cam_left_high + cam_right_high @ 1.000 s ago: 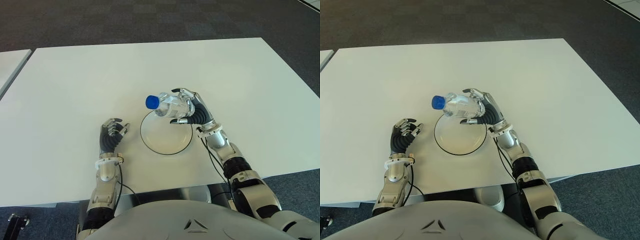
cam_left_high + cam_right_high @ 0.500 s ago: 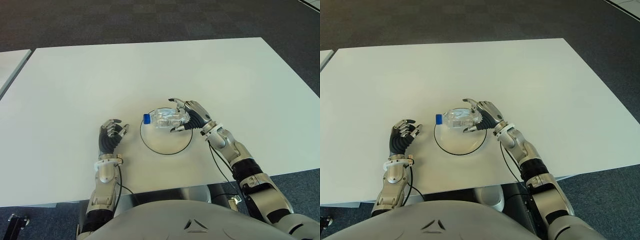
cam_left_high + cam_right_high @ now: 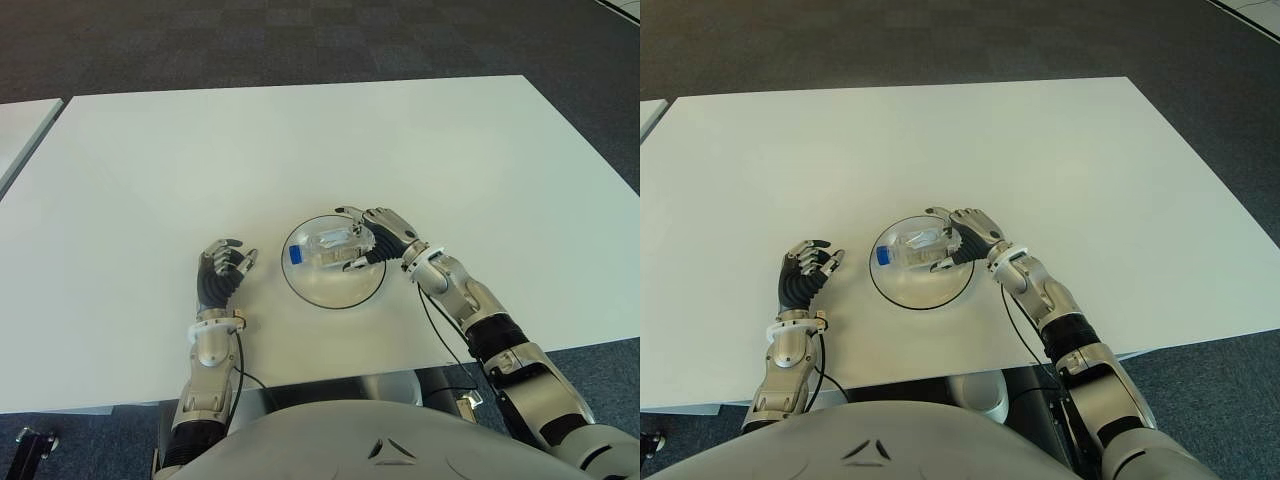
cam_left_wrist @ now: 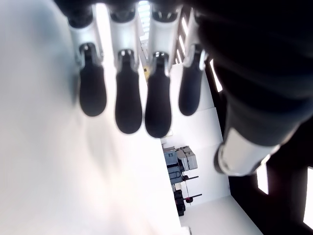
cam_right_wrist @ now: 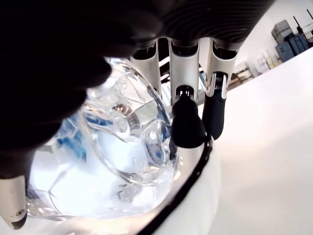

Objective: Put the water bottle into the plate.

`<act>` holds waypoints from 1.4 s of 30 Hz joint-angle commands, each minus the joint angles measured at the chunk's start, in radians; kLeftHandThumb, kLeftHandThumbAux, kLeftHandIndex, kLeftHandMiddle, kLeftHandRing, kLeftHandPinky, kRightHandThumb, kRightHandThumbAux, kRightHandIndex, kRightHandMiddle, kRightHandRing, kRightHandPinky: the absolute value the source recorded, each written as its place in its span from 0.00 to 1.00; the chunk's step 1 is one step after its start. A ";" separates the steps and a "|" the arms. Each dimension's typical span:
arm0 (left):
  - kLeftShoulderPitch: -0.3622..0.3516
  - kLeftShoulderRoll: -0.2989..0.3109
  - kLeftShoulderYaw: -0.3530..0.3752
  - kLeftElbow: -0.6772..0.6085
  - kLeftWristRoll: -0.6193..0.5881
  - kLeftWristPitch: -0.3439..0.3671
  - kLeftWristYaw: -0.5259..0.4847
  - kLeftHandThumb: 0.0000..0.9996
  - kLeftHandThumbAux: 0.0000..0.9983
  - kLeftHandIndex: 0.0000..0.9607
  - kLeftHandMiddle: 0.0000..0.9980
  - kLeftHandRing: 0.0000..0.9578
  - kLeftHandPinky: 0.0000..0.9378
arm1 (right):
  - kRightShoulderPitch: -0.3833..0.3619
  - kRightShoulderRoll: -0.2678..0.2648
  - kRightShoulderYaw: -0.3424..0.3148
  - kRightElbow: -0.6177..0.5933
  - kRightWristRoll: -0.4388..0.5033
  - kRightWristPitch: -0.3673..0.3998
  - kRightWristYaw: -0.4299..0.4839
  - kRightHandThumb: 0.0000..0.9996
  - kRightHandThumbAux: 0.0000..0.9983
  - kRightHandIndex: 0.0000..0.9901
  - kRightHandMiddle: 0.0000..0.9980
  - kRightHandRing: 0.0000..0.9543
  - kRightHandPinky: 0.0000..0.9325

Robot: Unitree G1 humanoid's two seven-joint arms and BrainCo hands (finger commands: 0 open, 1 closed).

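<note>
A clear water bottle (image 3: 325,245) with a blue cap (image 3: 295,255) lies on its side inside the round, dark-rimmed plate (image 3: 340,305), cap pointing to my left. My right hand (image 3: 372,237) reaches in from the plate's right side, its fingers curled over the bottle's base end. In the right wrist view the fingertips (image 5: 188,128) press on the ribbed bottle (image 5: 112,161), just above the plate's dark rim (image 5: 188,188). My left hand (image 3: 222,270) shows on the table to the left of the plate, fingers (image 4: 129,107) relaxed and holding nothing.
The white table (image 3: 150,170) spreads wide around the plate. Its front edge runs close below both forearms. Dark carpet lies beyond the far edge, and a second white table's corner (image 3: 20,125) shows at far left.
My right hand has come down with the bottle, from above the plate's far rim into the plate, and the bottle now lies flat. The left hand has not moved.
</note>
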 commanded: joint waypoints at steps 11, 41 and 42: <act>0.003 -0.002 -0.001 0.009 -0.001 0.000 0.007 0.70 0.72 0.45 0.62 0.64 0.64 | -0.044 -0.032 0.071 -0.008 -0.027 0.048 0.040 0.34 0.56 0.08 0.05 0.16 0.30; 0.005 -0.001 0.001 0.008 -0.011 0.006 0.000 0.70 0.72 0.45 0.62 0.64 0.64 | -0.045 -0.046 0.119 -0.047 0.003 -0.021 0.023 0.33 0.14 0.00 0.00 0.00 0.00; 0.005 -0.001 0.001 0.008 -0.013 0.004 -0.001 0.70 0.72 0.45 0.62 0.64 0.64 | -0.043 -0.047 0.119 -0.051 0.000 -0.022 0.017 0.33 0.14 0.00 0.00 0.00 0.00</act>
